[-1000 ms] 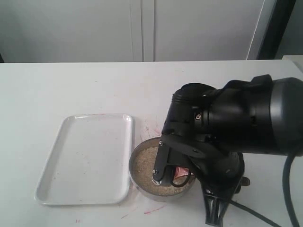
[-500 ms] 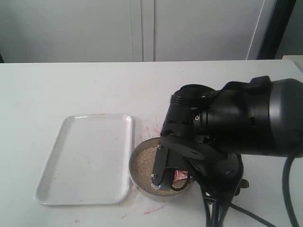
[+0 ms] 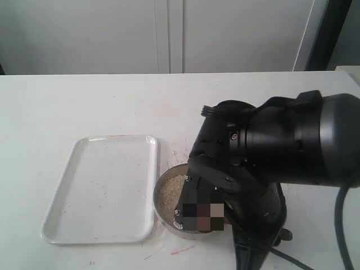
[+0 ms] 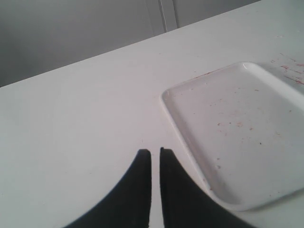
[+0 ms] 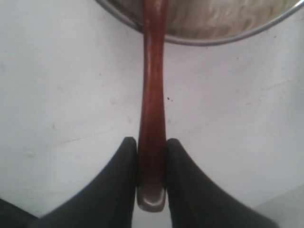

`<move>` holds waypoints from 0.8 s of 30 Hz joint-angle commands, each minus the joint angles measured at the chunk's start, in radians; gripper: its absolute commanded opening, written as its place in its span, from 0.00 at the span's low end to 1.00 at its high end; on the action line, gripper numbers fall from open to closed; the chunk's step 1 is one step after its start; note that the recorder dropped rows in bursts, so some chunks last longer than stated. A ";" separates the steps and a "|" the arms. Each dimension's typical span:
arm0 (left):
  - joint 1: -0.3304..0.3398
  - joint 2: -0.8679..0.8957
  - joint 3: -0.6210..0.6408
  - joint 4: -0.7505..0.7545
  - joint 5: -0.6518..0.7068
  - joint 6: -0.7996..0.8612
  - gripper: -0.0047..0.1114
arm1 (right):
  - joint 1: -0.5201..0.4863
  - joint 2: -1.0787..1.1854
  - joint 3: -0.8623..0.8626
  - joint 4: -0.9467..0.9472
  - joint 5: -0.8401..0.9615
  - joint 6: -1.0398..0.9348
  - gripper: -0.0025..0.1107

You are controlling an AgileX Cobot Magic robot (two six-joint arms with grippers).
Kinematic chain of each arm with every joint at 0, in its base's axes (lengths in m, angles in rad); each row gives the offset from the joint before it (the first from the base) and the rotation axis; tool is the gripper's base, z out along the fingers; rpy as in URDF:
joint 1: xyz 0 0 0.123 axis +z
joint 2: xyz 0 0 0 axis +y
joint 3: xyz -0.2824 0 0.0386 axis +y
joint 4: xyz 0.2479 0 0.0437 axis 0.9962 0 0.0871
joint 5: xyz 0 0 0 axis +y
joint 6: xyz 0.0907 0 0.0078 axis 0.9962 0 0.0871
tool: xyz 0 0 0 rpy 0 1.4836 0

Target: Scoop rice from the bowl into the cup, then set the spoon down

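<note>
The step in hand looks like the scoop itself. In the right wrist view the right gripper [image 5: 152,142] is clenched on the spoon [image 5: 153,80], its fingers pressed to either side of the slim handle close to its butt end. The handle runs straight out from the gripper, crosses the rim of the bowl [image 3: 157,203] and passes above the rice [image 3: 169,194]. The spoon's head lies beyond the edge of that view, so whether it is loaded cannot be told. In the exterior view the right arm [image 3: 270,163] hangs low over the bowl and hides most of it.

The cup shows in no view. It may sit behind the arm, though that is only a guess. The next move probably calls for drawing the head up through the grains, keeping it level so nothing spills, then carrying it to the cup and tipping.

The left gripper [image 4: 155,153] hovers over the bare tabletop [image 3: 84,107] just beside the white tray [image 3: 101,191], its fingers drawn nearly together with only a thin slit between them, grasping nothing.
</note>
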 commanded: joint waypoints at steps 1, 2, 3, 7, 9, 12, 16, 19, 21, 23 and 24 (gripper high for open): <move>0.002 0.001 -0.003 0.000 -0.005 -0.005 0.16 | 0.005 -0.001 0.004 0.017 0.004 0.048 0.02; 0.002 0.001 -0.003 0.000 -0.005 -0.005 0.16 | 0.005 -0.001 0.004 0.017 0.004 0.056 0.02; 0.002 0.001 -0.003 0.000 -0.005 -0.005 0.16 | 0.005 -0.001 0.004 0.017 0.004 0.058 0.02; 0.002 0.001 -0.003 0.000 -0.005 -0.005 0.16 | 0.003 -0.016 0.004 0.015 0.004 0.103 0.02; 0.002 0.001 -0.003 0.000 -0.005 -0.005 0.16 | 0.003 -0.028 0.004 0.015 0.004 0.130 0.02; 0.002 0.001 -0.003 0.000 -0.005 -0.005 0.16 | 0.003 -0.050 0.004 0.019 0.004 0.161 0.02; 0.002 0.001 -0.003 0.000 -0.005 -0.005 0.16 | 0.003 -0.084 0.004 0.029 0.004 0.181 0.02; 0.002 0.001 -0.003 0.000 -0.005 -0.005 0.16 | -0.024 -0.125 0.004 0.072 0.004 0.183 0.02; 0.002 0.001 -0.003 0.000 -0.005 -0.005 0.16 | -0.050 -0.157 0.004 0.107 0.004 0.183 0.02; 0.002 0.001 -0.003 0.000 -0.005 -0.005 0.16 | -0.065 -0.182 0.004 0.111 0.004 0.183 0.02; 0.002 0.001 -0.003 0.000 -0.005 -0.005 0.16 | -0.070 -0.195 0.004 0.113 0.004 0.183 0.02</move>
